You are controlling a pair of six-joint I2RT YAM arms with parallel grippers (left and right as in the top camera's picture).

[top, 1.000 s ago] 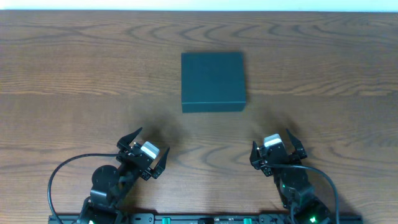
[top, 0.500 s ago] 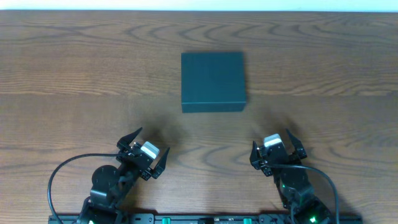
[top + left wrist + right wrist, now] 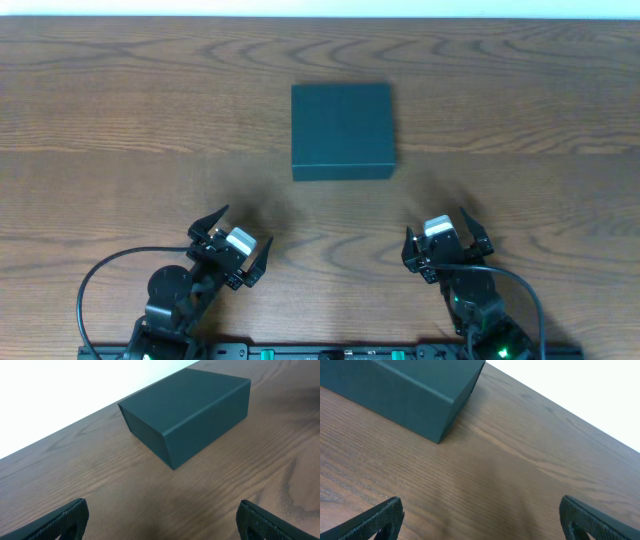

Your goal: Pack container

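Well, left jaws spread wide w/ nothing btw them; the fingertips (image 3: 62, 520) sit at the bottom corners of the left wrist view, bare wood in the gap. Right jaws equally wide apart & holding nothing, fingertips (image 3: 377, 517) at the bottom corners of their own view. Two arms: left arm (image 3: 180, 292) low at the near edge, angled far-right; right arm (image 3: 472, 300) low at the near edge, angled far-left, so both aim toward the middle. Two black cables (image 3: 100, 267), one looping beside each arm. One container (image 3: 342, 128), dark teal, lid flat down, rests on the tabletop (image 3: 120, 120) at centre toward the far side, well apart from both jaws
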